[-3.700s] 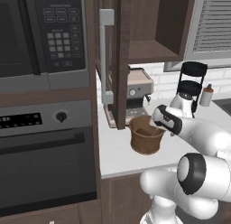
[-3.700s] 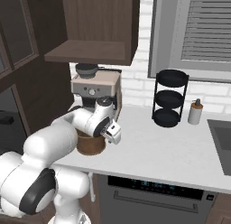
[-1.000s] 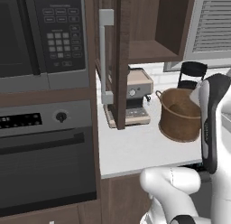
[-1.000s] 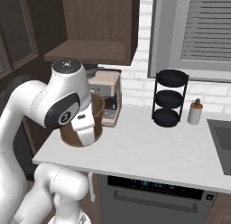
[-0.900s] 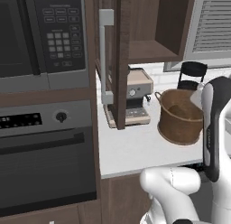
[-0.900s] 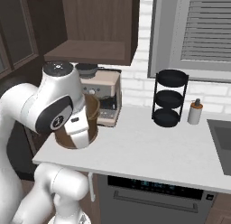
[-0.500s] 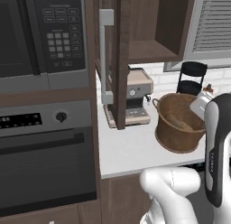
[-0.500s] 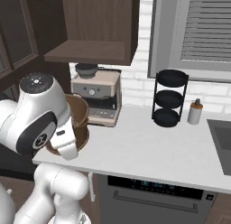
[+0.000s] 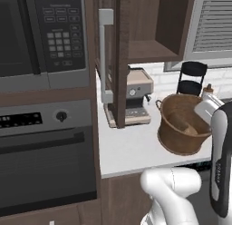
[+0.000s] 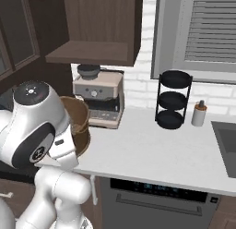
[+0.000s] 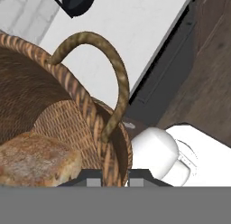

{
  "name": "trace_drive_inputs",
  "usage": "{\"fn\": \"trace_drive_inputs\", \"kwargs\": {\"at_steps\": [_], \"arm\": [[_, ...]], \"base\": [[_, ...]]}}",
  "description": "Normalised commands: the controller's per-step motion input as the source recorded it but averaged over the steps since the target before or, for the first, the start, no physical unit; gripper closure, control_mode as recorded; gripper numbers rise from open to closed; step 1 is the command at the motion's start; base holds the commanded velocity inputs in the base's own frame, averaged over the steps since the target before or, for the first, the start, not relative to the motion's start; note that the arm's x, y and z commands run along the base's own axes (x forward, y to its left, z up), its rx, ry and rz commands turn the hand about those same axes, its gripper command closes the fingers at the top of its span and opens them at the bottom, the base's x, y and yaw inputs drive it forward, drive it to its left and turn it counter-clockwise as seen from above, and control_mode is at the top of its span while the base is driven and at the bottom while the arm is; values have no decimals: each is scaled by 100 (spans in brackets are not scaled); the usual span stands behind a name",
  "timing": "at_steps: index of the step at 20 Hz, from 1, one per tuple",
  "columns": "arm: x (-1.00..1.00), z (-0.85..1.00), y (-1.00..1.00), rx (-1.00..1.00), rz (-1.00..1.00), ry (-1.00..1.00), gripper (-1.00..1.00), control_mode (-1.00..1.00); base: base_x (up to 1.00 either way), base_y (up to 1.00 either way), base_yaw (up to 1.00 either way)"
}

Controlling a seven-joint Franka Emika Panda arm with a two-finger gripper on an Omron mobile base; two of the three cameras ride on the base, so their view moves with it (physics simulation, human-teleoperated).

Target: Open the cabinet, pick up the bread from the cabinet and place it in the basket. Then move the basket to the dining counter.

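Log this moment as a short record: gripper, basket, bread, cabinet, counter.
gripper: gripper shut on the basket's rim beside a loop handle
basket: basket tilted, held above the counter edge
bread: bread lying inside the basket
cabinet: cabinet door open, shelf bare
counter: counter bears a coffee machine, a black rack and a small bottle

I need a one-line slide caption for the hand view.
Gripper shut on the basket rim, bread inside.
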Motion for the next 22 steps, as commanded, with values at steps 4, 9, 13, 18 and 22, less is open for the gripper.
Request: {"fn": "trace_drive_inputs", "kwargs": {"at_steps": [4,9,13,18,22], "arm": [[0,0,0,0,0,0,100,100],[0,0,0,0,0,0,100,100],[0,0,0,0,0,0,100,100],[0,0,0,0,0,0,100,100],[0,0,0,0,0,0,100,100]], "base": [[-100,-16,-4],[-84,-11,-23],[-53,-16,-66],[-11,0,-79],[-1,0,-88]]}}
